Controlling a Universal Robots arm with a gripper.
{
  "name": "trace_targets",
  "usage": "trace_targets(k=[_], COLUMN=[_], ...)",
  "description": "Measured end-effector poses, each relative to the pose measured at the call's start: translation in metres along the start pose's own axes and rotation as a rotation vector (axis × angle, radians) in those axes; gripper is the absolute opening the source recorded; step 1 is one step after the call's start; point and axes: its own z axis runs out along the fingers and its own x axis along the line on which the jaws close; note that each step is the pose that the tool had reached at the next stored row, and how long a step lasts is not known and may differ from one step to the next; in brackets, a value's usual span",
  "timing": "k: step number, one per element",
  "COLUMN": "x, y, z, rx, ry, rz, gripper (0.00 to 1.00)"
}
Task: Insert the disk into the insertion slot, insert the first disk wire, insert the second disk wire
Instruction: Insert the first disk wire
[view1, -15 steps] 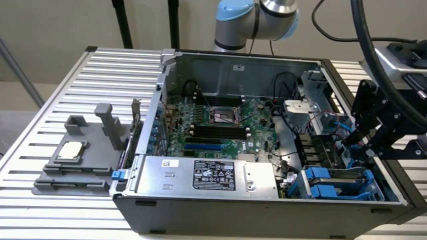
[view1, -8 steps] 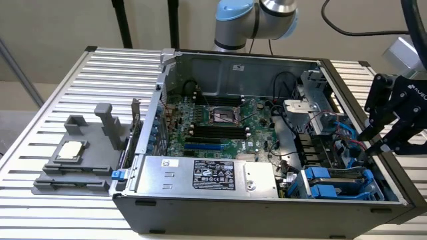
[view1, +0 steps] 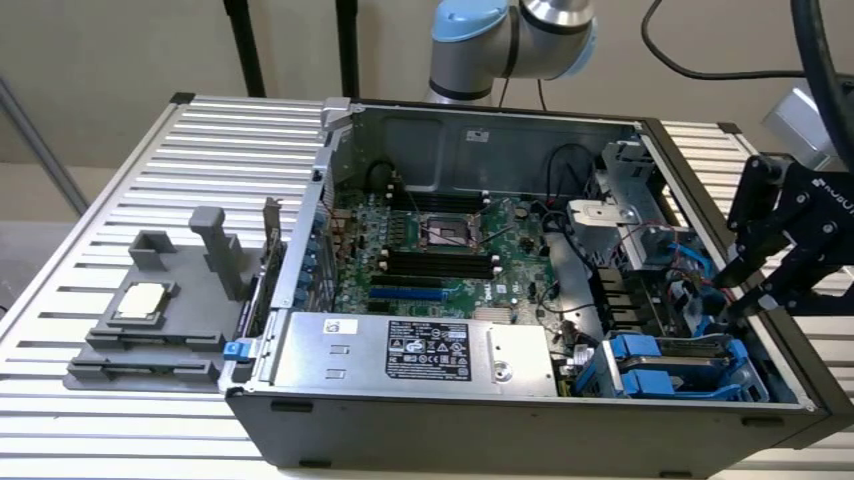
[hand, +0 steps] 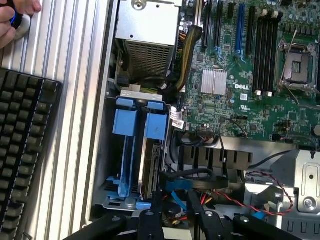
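Note:
The disk (hand: 150, 165) stands edge-on in the insertion slot (hand: 125, 150), its blue carrier tab (hand: 156, 125) beside the slot's second blue tab. The slot (view1: 674, 365) is at the case's front corner on the exterior view's right. My black gripper (hand: 175, 207) hangs just behind the disk's rear end. Its fingers (hand: 150, 220) are drawn in on a blue disk wire (hand: 177, 186) that fills the gap between them. A black cable (hand: 192, 174) loops over the same spot. From outside, the gripper (view1: 738, 305) dips into the case at its right wall.
A silver power-supply box (view1: 400, 350) with a black label lies beside the slot. The green motherboard (hand: 240, 75) fills the case floor. A black keyboard (hand: 25, 145) and a person's hand (hand: 15, 15) are on the ribbed table. A grey fixture (view1: 160, 320) stands outside the case.

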Motion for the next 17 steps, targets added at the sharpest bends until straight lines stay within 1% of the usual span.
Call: trace_targets(k=[7, 10, 12, 13, 15, 16, 17], x=[0.002, 0.002, 0.001, 0.000, -0.004, -0.005, -0.006], y=[-0.0003, 0.0038, 0.0076, 0.0091, 0.0102, 0.0111, 0.0126], z=[0.0126, 0.0180, 0.0199, 0.0204, 0.0207, 0.0209, 0.0211], rx=[-0.0014, -0.0019, -0.0023, -0.0025, -0.0028, -0.0029, -0.0031], ry=[0.0012, 0.0017, 0.0024, 0.0026, 0.0033, 0.0034, 0.0035], rz=[-0.022, -0.029, -0.035, -0.038, -0.042, -0.044, -0.046], gripper=[0.33, 0.33, 0.35, 0.41, 0.41, 0.48, 0.48])
